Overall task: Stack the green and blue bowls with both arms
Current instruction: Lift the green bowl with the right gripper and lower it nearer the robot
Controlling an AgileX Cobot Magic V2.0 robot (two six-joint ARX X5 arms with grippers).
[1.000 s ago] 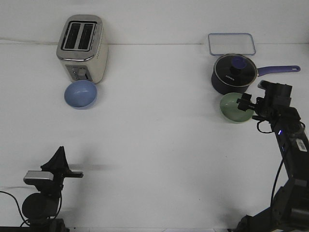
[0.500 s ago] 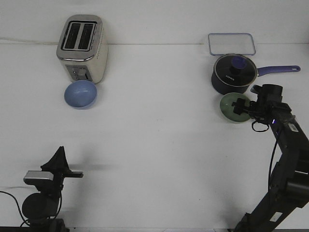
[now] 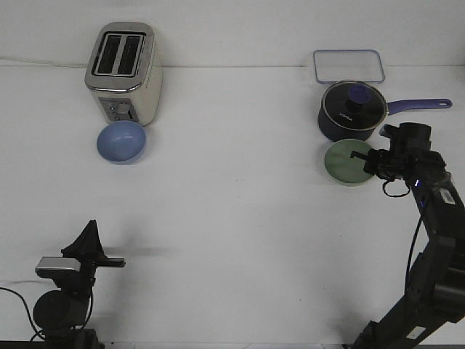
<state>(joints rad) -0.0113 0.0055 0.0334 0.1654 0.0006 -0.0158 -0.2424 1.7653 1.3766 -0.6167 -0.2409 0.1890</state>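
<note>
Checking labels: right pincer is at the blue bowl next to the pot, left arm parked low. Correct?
Not quite. The front view shows the right pincer at the green bowl next to the pot; the blue bowl sits by the toaster. Left arm is parked low.

The green bowl (image 3: 347,161) is being gripped at its right rim by the right gripper (image 3: 365,161), just in front of the dark pot (image 3: 350,110). The blue bowl (image 3: 121,142) is being left before the toaster (image 3: 123,73). The left gripper (image 3: 89,247) is being held low, well apart.
</note>
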